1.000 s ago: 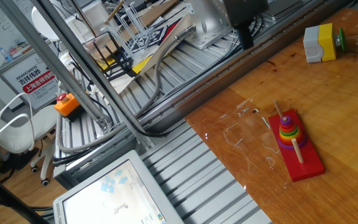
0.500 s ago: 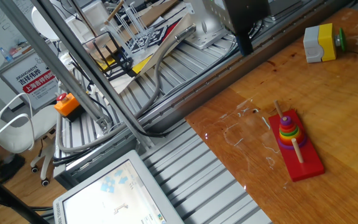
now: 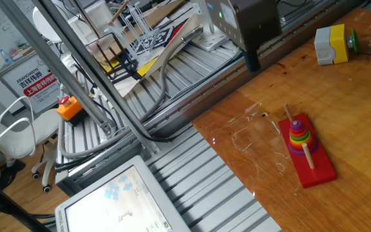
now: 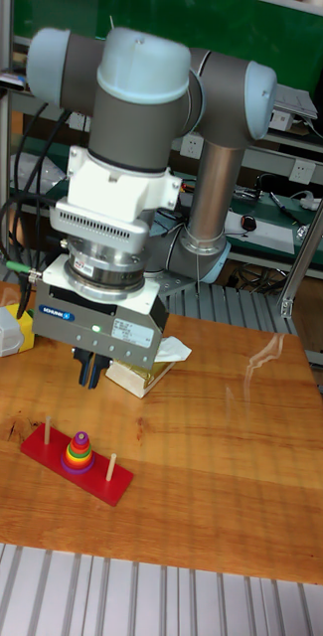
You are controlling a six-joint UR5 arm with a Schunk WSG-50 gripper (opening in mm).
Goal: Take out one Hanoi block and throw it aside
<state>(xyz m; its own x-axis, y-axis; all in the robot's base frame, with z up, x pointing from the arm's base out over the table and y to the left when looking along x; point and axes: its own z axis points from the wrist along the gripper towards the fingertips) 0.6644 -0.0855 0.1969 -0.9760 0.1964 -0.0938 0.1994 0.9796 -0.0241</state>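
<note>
Grey-and-silver housing with a green status light marks the two-finger gripper (image 4: 89, 376), which hangs above the wooden table (image 4: 211, 437), just behind the toy and touching nothing. Its dark fingers (image 4: 85, 372) appear close together and hold nothing, though the exact gap cannot be told. Right of them, on the middle peg of the long red three-peg base (image 4: 99, 481), the small purple ring (image 4: 79, 437) tops a stack of red, yellow and green rings. Probable risk: fingers descending off-centre could strike the peg, or a deep grasp could lift the neighbouring ring as well.
</note>
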